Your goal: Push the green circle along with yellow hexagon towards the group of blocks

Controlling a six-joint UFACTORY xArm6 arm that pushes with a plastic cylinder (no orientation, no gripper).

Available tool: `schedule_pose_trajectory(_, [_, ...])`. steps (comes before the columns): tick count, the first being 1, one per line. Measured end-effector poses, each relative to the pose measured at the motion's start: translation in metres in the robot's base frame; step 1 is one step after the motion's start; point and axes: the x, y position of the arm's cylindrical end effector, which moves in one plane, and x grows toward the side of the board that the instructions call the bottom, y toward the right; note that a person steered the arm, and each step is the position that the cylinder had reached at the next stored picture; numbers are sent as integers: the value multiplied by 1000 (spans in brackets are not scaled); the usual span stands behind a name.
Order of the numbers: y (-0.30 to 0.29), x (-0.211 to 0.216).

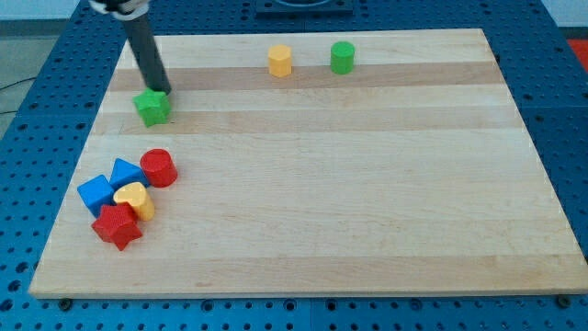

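The green circle (343, 57) stands near the view's top, right of centre. The yellow hexagon (279, 61) stands just left of it, a small gap apart. My tip (162, 92) is far to the left, touching the top edge of a green star block (153, 108). The group of blocks lies at the lower left: a red circle (159, 167), two blue blocks (126, 173) (96, 195), a yellow heart-like block (134, 199) and a red star block (117, 226).
The wooden board (367, 184) lies on a blue perforated table. The dark rod slants up from my tip to the view's top left, where the arm leaves the view.
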Motion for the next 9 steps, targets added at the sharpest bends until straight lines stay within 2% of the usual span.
schedule_pose_trajectory(1, [25,63])
schedule_pose_trajectory(2, [39,94])
schedule_pose_trajectory(3, [168,67])
schedule_pose_trajectory(4, [311,9])
schedule_pose_trajectory(5, [390,-66])
schedule_pose_trajectory(6, [303,-80])
schedule_pose_trajectory(7, [199,-74])
schedule_pose_trajectory(8, [132,-77])
schedule_pose_trajectory(9, [179,-86])
